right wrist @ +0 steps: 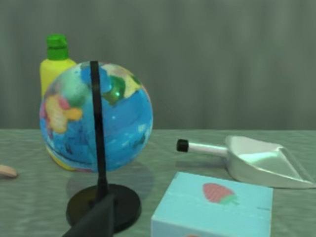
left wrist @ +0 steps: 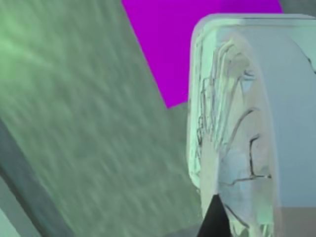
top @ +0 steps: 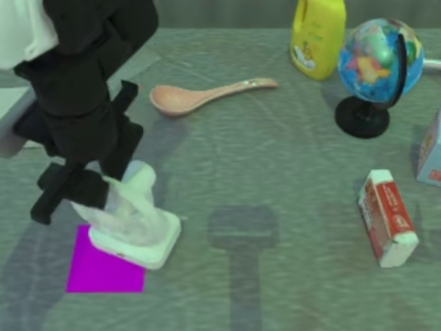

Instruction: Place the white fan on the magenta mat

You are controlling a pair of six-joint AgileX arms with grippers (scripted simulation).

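1. Our left gripper [top: 110, 196] is over the near-left part of the table [top: 275, 172], clamped on the white fan [top: 138, 221] — its fingers are buried in the fan's upper body, so we judge the grip from the way the fan hangs with the arm.
2. The fan's flat base overlaps the far-right corner of the magenta mat [top: 103, 272], most of it still off the sheet; we cannot tell whether it touches.
3. In our judgement the fan is held base-down so it can stand upright once set down — a shift toward the near left would centre it.
4. Our right arm is parked at the right, near the globe [right wrist: 96, 123]; we cannot tell its fingers' state.
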